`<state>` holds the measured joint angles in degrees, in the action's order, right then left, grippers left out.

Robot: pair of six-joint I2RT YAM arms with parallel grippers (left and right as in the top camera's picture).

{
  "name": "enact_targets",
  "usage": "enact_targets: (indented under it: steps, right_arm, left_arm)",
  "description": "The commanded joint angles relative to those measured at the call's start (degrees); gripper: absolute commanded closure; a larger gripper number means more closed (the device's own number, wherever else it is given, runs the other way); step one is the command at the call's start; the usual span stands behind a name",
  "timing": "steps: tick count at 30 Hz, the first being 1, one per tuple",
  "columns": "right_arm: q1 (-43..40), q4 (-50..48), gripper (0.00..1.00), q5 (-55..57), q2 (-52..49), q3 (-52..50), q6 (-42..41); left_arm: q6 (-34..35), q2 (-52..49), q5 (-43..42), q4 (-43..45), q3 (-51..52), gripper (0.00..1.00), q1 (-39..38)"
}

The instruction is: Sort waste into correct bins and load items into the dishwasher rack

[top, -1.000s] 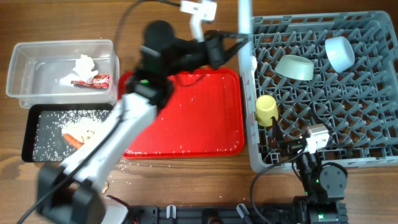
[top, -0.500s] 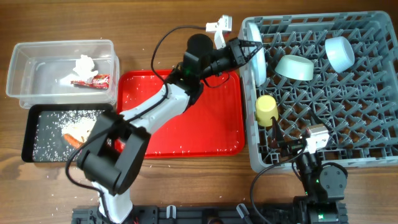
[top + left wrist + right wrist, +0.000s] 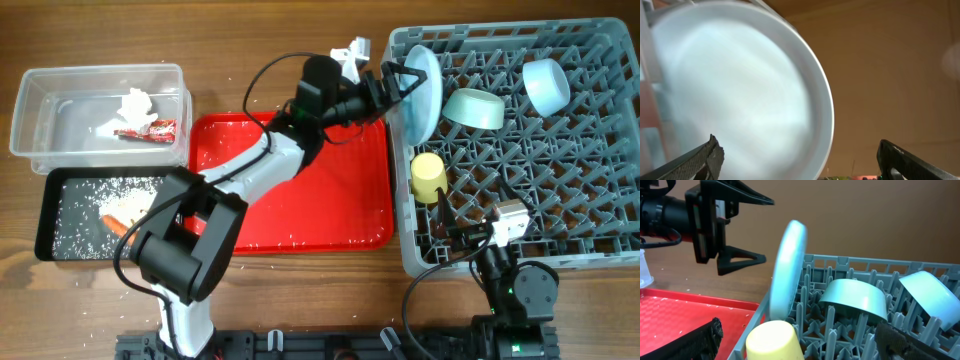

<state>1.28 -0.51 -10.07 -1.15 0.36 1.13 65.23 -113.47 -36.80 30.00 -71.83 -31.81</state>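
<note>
The pale blue plate (image 3: 422,92) stands on edge between pegs at the left rim of the grey dishwasher rack (image 3: 500,30). My left gripper (image 3: 398,85) is open just left of it, and its fingers (image 3: 742,259) are clear of the plate (image 3: 787,270). In the left wrist view the plate (image 3: 740,90) fills the space ahead of the open gripper (image 3: 800,162). The rack also holds a yellow cup (image 3: 428,176), a mint-green bowl (image 3: 474,108) and a light blue bowl (image 3: 546,85). My right gripper (image 3: 452,230) rests open over the rack's front edge, holding nothing.
A red tray (image 3: 300,190) dotted with crumbs lies left of the rack. The clear tub (image 3: 60,110) holds a tissue (image 3: 135,102) and a red wrapper (image 3: 150,129). The black tub (image 3: 48,215) holds crumbs and a carrot (image 3: 117,226).
My left arm carried the plate right to the rack's left edge, then the gripper opened and let it go. The plate now stands in the rack. The right arm stayed still.
</note>
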Motion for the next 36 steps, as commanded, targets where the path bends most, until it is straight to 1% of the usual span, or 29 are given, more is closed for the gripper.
enact_targets:
  steps: [1,4,6,7,8,10,11,13,14,16,18,20,22,24,29,30,33,36]
  right_arm:
    - [-0.2,-0.3,0.0,-0.5,0.5,-0.1,-1.1]
    - [-0.2,-0.3,0.0,-0.5,0.5,-0.1,-1.1]
    - [-0.2,-0.3,0.0,-0.5,0.5,-0.1,-1.1]
    - [-0.2,-0.3,0.0,-0.5,0.5,-0.1,-1.1]
    - [-0.2,-0.3,0.0,-0.5,0.5,-0.1,-1.1]
    - [-0.2,-0.3,0.0,-0.5,0.5,-0.1,-1.1]
    - [-0.2,-0.3,0.0,-0.5,0.5,-0.1,-1.1]
    - [-0.2,-0.3,0.0,-0.5,0.5,-0.1,-1.1]
    - [-0.2,-0.4,0.0,-0.5,0.5,-0.1,-1.1]
    - [-0.2,-0.3,0.0,-0.5,0.5,-0.1,-1.1]
    - [-0.2,-0.3,0.0,-0.5,0.5,-0.1,-1.1]
    - [-0.2,-0.3,0.0,-0.5,0.5,-0.1,-1.1]
    - [-0.2,-0.3,0.0,-0.5,0.5,-0.1,-1.1]
    - [-0.2,-0.4,0.0,-0.5,0.5,-0.1,-1.1]
    - [-0.2,-0.3,0.0,-0.5,0.5,-0.1,-1.1]
    - [-0.2,-0.3,0.0,-0.5,0.5,-0.1,-1.2]
    - [-0.2,-0.3,0.0,-0.5,0.5,-0.1,-1.2]
    - [-0.2,-0.3,0.0,-0.5,0.5,-0.1,-1.1]
  left_arm:
    - [-0.5,-0.2,-6.3,0.1,-0.2,0.0,4.2]
    - [-0.5,0.9,-9.3,-1.7,-0.2,0.0,7.2]
    - [-2.4,2.6,-11.8,-4.3,-0.2,0.01,9.6]
    - [-5.5,4.7,-12.9,-9.2,-0.2,0.01,11.5]
    - [-7.3,6.0,-12.9,-12.3,-0.2,0.0,12.2]
    - [-13.8,9.8,-12.5,-21.7,-0.2,0.01,13.9]
    - [-17.9,12.7,-11.1,-28.9,-0.2,0.01,14.8]
    - [-25.4,18.4,-6.3,-42.1,-0.2,0.0,16.1]
    - [-29.2,21.5,-2.4,-48.9,-0.2,0.01,16.5]
    - [-36.6,28.7,8.5,-62.6,-0.2,0.0,16.6]
    - [-41.7,35.3,16.3,-71.7,-0.2,0.0,16.3]
    - [-44.6,42.0,21.8,-78.6,-0.2,0.0,15.7]
    - [-45.2,48.2,25.2,-83.4,-0.2,0.0,15.5]
    - [-45.4,53.8,26.4,-86.9,-0.2,0.0,15.5]
    - [-45.3,66.4,26.4,-92.8,-0.2,0.0,15.5]
    - [-45.9,69.5,28.2,-94.9,-0.2,0.0,15.5]
    - [-46.4,74.1,34.5,-97.5,-0.2,0.0,15.5]
    - [-53.0,76.9,38.9,-97.5,-0.2,0.0,15.5]
